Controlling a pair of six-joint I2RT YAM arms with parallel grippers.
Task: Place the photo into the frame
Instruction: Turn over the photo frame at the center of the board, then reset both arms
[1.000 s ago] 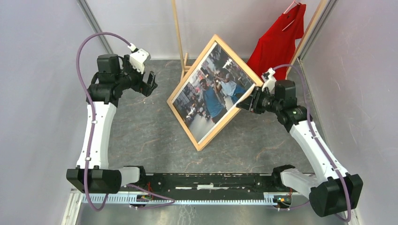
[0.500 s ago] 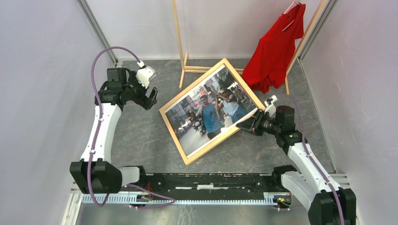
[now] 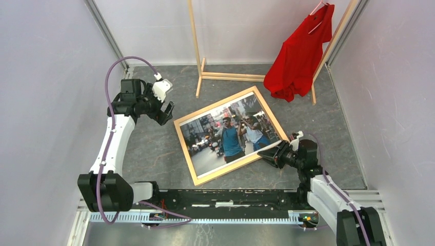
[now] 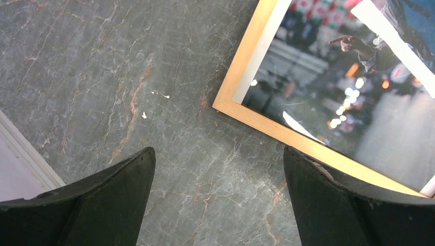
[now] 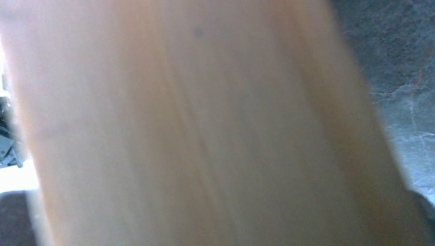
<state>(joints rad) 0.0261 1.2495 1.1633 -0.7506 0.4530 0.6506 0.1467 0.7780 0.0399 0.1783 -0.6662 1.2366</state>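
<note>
**A:** Where did we see the frame (image 3: 185, 154)?

**B:** Lying on the grey table (image 3: 149, 154), with the photo (image 3: 225, 136) inside it, face up. Our right gripper (image 3: 268, 154) was clamped on the frame's near right edge. The left gripper (image 4: 218, 154) hung wide open just off the far left corner.

**A:** Any writing?

**B:** Whatever's printed in the photo was too small for us to read.

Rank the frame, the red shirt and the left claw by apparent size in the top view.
1. frame, largest.
2. red shirt, though it hangs higher, so nearness to the camera may flatter it.
3. left claw, smallest.
</note>
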